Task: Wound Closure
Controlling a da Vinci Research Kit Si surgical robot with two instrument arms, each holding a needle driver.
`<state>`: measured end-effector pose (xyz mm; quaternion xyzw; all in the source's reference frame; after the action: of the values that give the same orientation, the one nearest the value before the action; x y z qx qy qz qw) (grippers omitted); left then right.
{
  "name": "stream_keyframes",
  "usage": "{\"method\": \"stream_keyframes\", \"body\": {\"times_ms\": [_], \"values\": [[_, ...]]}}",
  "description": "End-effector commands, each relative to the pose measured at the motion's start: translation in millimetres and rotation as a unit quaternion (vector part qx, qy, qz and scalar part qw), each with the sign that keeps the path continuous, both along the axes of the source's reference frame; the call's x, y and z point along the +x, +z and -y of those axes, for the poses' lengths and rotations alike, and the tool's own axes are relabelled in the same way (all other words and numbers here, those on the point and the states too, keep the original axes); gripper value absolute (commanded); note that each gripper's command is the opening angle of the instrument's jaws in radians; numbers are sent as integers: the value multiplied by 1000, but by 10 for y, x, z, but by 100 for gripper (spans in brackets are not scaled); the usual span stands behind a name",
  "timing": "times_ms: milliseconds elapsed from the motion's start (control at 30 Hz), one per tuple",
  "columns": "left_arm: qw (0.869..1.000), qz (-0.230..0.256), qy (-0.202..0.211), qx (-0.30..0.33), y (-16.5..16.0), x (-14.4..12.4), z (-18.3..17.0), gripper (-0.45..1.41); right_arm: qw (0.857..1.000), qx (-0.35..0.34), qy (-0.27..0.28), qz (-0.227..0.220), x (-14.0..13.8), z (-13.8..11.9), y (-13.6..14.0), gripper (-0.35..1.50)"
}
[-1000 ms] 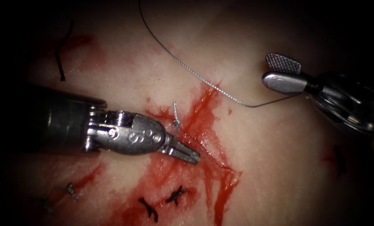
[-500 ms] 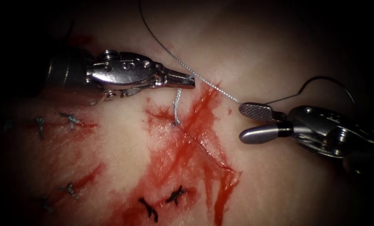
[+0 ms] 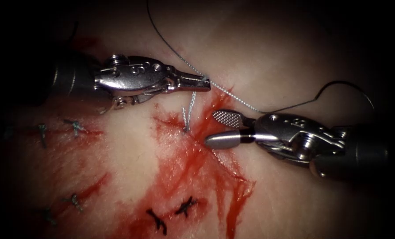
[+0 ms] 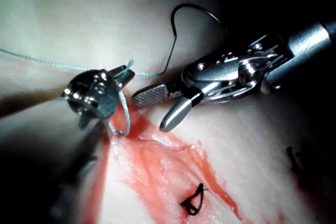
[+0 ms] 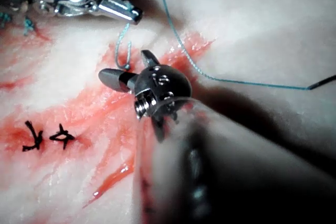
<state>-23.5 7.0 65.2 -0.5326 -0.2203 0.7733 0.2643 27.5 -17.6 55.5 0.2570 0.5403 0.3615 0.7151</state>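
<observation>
My left tool (image 3: pixel 206 84) sits to the left of the cut (image 3: pixel 219 155), jaws shut on the short thread tail (image 3: pixel 189 110). That tail rises from a stitch in the tissue (image 3: pixel 294 199) beside the cut. The same grip is seen up close in the left wrist view, at the left tool (image 4: pixel 123 73). To the right of the stitch, my right tool (image 3: pixel 211 129) is open and holds nothing. The long thread (image 3: pixel 224 90) runs from the top past both tools to the curved needle (image 3: pixel 343 82), which lies free on the tissue at the right, outside both tools.
Red fluid (image 3: pixel 184 177) spreads around and below the cut. Two dark knotted stitches (image 3: pixel 186 206) sit lower down the wound, and several older stitches (image 3: pixel 73 126) lie at the left. The right tool's shaft (image 3: pixel 365 155) enters from the right.
My left tool rose from low beside the cut, took the short thread tail and lifted it. My right tool came down and leftward to the stitch, jaws open throughout.
</observation>
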Motion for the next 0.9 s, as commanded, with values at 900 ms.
{"method": "stream_keyframes", "body": {"times_ms": [900], "values": [[1000, 10, 7, -4, -8, -13, 4, -45, 999, -3, 44, -22, 72, -11, 32, 130]]}}
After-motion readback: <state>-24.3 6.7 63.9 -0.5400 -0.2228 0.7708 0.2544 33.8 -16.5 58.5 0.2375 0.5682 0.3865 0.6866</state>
